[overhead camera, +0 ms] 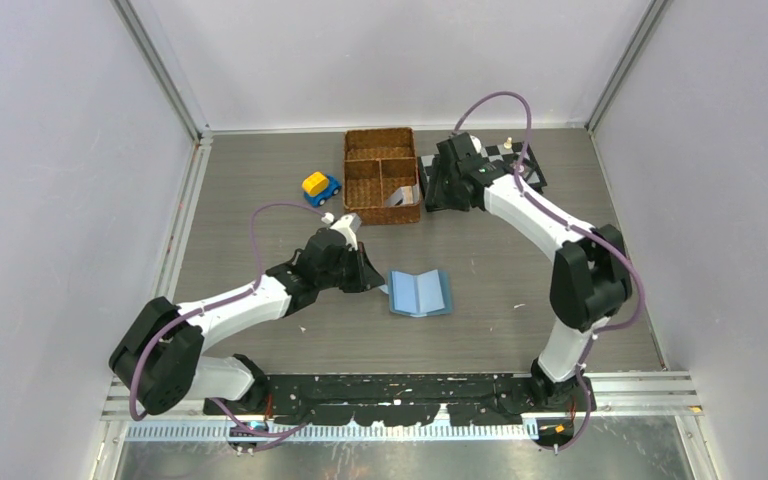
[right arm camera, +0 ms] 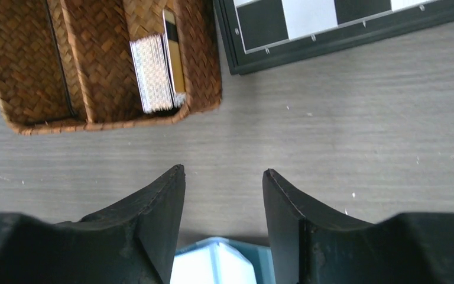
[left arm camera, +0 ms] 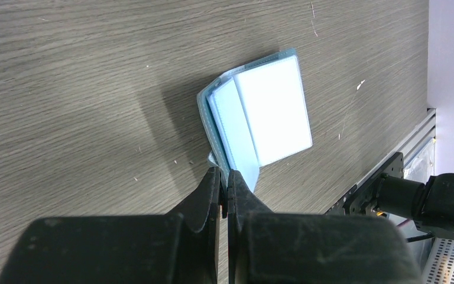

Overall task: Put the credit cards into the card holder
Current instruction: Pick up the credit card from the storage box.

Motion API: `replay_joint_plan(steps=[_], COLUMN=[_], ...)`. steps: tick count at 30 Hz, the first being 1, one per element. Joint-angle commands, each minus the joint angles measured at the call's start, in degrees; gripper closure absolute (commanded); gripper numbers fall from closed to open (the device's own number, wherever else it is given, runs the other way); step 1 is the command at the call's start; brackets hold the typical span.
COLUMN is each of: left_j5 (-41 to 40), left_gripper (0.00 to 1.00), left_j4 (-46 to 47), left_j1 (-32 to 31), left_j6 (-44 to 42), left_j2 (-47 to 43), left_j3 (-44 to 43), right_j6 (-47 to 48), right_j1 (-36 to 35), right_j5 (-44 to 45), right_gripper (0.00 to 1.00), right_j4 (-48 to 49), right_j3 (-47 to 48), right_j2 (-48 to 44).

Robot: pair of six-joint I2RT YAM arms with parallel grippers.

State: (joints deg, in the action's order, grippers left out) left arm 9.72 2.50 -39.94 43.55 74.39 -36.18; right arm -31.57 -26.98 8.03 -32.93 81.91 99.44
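Observation:
The teal-blue card holder (overhead camera: 420, 292) lies open on the table, pale inner pockets up; it also shows in the left wrist view (left arm camera: 260, 115). My left gripper (overhead camera: 378, 285) is shut on the holder's near left edge (left arm camera: 224, 174). The credit cards (overhead camera: 397, 196) stand as a stack in the near right compartment of the wicker basket; in the right wrist view the cards (right arm camera: 156, 65) show white edges and one orange-gold card with a black stripe. My right gripper (right arm camera: 223, 177) (overhead camera: 430, 185) is open and empty, hovering just beside the basket, right of the cards.
The brown wicker basket (overhead camera: 378, 132) stands at the back centre, its rim also in the right wrist view (right arm camera: 204, 65). A yellow and blue toy car (overhead camera: 320, 186) sits left of it. A black and white chessboard (overhead camera: 520, 165) lies to its right, partly under the right arm.

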Motion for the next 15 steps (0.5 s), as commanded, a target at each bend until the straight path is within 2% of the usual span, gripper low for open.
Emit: replay_joint_plan(steps=[1, 5, 15], left_j5=[1.3, 1.5, 2.1], left_gripper=[1.0, 1.0, 1.0], left_j4=[1.2, 1.3, 1.9], left_j1=[0.4, 0.4, 0.4], left_j6=[0.3, 0.3, 0.2], left_j2=[-1.1, -1.1, -0.4], left_j3=[0.2, 0.2, 0.0], right_j6=[2.6, 3.6, 3.9], right_j1=[0.3, 0.6, 0.6], right_j5=[0.0, 0.5, 0.0], right_gripper=[0.47, 0.53, 0.55], right_j4=[3.1, 3.3, 3.7], right_j3=[6.9, 11.1, 14.7], right_j2=[5.4, 10.2, 13.9])
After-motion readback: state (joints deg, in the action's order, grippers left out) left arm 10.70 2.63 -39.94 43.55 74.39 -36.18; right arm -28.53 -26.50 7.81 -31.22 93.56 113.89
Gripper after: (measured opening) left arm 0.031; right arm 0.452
